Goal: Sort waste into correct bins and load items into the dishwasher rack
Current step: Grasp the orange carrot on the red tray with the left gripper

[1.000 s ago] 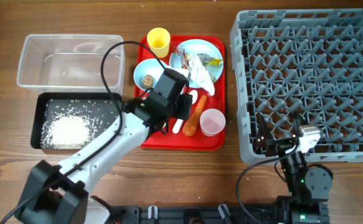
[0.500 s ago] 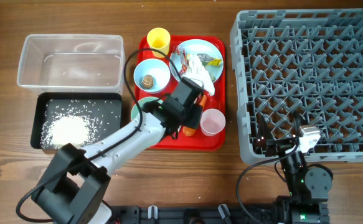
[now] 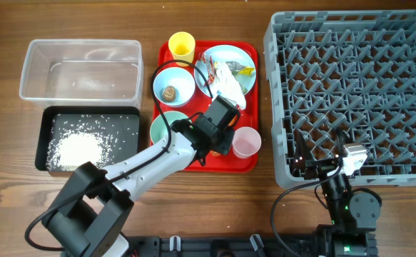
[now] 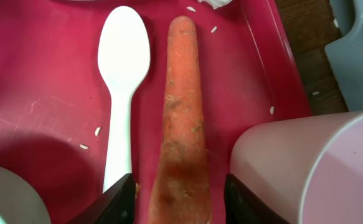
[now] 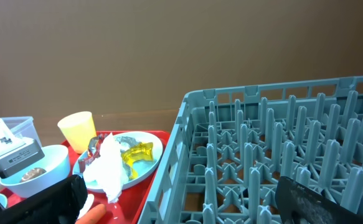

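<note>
The orange carrot [image 4: 181, 106] lies on the red tray [image 3: 247, 163] between the white spoon [image 4: 122, 74] and the pink cup [image 3: 246, 141]. My left gripper [image 3: 215, 137] is low over it and open, its fingers [image 4: 181, 202] on either side of the carrot's thick end with small gaps. The black tray [image 3: 43, 139] holds white rice [image 3: 79, 150]. The clear tub [image 3: 79, 68] is behind it. The blue bowl [image 3: 183, 91] holds the brown lump [image 3: 169, 92]. The plate [image 3: 247, 75] carries the tissue [image 3: 229, 86] and wrappers. My right gripper [image 3: 334, 165] is open over the rack's [image 3: 354, 93] front edge.
The yellow cup [image 3: 181, 45] stands at the red tray's back. The mint bowl [image 3: 163, 128] sits at its left, beside my left arm. The pink cup [image 4: 299, 168] is close to my left gripper's right finger. A few rice grains lie on the red tray.
My left arm has swung right and down, from over the bowls to the carrot beside the pink cup. The mint bowl is uncovered. The right arm has not moved.
</note>
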Robot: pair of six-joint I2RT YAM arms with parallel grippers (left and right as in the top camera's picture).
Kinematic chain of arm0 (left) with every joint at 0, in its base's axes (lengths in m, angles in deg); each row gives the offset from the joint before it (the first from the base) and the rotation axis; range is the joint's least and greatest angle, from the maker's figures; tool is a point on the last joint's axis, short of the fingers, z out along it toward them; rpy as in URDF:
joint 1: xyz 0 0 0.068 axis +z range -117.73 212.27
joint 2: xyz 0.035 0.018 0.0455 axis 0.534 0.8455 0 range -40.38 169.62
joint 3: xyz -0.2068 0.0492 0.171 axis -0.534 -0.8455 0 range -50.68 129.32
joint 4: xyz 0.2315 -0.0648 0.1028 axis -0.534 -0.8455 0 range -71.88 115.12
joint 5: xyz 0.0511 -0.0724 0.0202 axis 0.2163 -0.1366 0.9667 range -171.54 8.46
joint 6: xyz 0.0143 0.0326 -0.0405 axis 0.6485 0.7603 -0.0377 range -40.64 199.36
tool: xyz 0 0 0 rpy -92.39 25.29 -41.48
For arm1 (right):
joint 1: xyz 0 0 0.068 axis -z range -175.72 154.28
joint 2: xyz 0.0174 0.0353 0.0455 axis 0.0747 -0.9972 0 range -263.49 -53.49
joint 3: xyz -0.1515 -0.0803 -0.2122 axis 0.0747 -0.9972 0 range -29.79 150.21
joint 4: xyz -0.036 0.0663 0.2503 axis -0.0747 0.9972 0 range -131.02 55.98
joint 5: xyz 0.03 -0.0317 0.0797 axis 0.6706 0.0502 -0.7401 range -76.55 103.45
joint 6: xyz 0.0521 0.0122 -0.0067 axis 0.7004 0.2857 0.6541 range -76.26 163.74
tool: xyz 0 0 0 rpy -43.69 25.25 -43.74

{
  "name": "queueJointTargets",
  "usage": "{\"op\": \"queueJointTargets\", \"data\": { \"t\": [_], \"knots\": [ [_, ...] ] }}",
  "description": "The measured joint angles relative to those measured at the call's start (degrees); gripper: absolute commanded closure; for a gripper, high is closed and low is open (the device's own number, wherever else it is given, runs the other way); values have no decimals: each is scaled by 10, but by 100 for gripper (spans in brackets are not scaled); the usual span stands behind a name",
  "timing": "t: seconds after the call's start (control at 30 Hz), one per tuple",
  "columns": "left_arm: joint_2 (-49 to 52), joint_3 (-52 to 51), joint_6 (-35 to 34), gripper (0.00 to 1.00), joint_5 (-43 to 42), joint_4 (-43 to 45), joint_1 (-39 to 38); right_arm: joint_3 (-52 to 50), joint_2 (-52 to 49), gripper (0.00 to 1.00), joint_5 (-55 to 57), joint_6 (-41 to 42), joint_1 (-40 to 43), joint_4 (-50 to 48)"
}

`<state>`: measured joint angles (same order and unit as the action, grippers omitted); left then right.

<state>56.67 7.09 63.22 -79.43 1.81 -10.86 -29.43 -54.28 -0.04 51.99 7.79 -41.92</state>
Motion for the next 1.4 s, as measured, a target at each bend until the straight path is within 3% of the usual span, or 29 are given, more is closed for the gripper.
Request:
{"op": "queueJointTargets", "data": {
  "t": [0.3,0.67,0.87,1.27,1.33,1.4],
  "knots": [
    [11,0,49,51,0,-6,3,0,0,0,0,0,0,0],
    [24,0,56,49,0,0,5,0,0,0,0,0,0,0],
    [24,7,60,48,-3,-39,5,0,0,0,0,0,0,0],
    [45,9,61,39,-11,-35,5,0,0,0,0,0,0,0],
    [45,9,63,41,-11,-35,5,0,0,0,0,0,0,0],
    [45,9,63,55,-11,-35,5,0,0,0,0,0,0,0]
  ]
}}
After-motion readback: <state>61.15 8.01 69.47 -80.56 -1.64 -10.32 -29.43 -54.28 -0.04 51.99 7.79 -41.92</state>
